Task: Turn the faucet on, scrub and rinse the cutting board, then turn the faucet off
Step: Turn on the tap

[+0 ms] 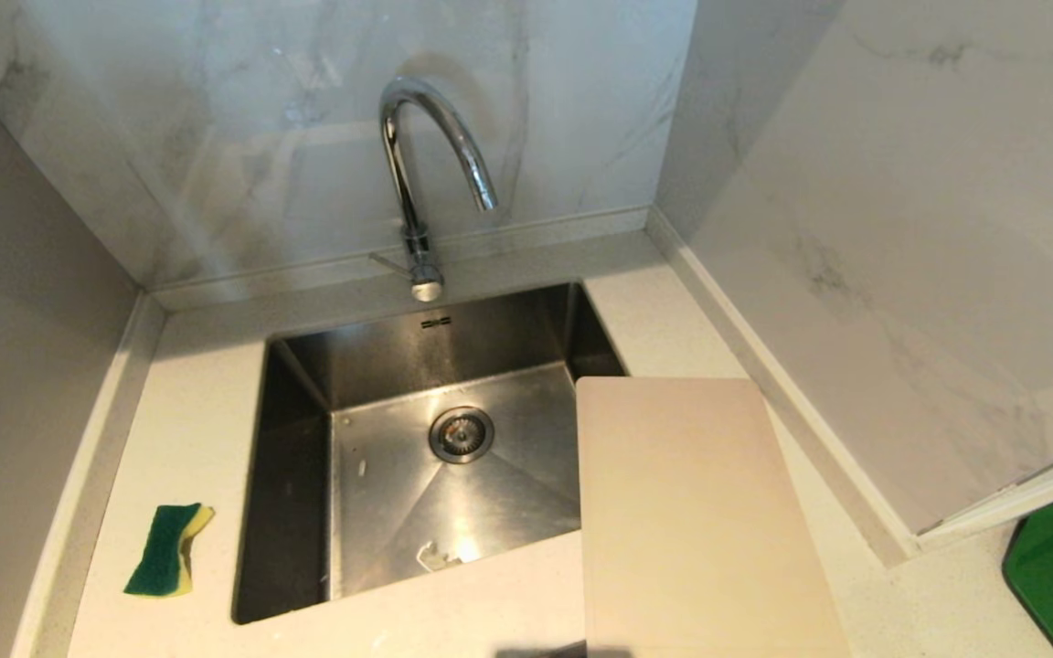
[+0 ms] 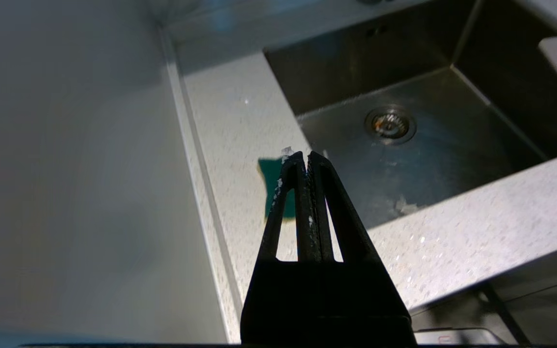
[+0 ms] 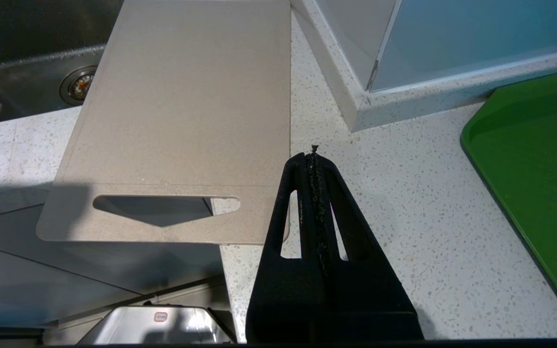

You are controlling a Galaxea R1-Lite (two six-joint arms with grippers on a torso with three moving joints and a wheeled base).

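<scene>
Head view steeply down over sink (image 1: 307, 512); both wrist views, lower, sharing its drain (image 2: 390, 124).

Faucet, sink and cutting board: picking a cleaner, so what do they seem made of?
The faucet looks chrome-plated metal, mirror-bright. The sink looks like brushed stainless steel, dull grey with soft glare. The cutting board is probably matte cream plastic, though the look leaves that open.

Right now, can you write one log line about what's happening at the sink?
faucet: off, no water | board: on counter, one corner over sink | sponge: on counter left of sink | left gripper: shut, empty | right gripper: shut, empty
</scene>
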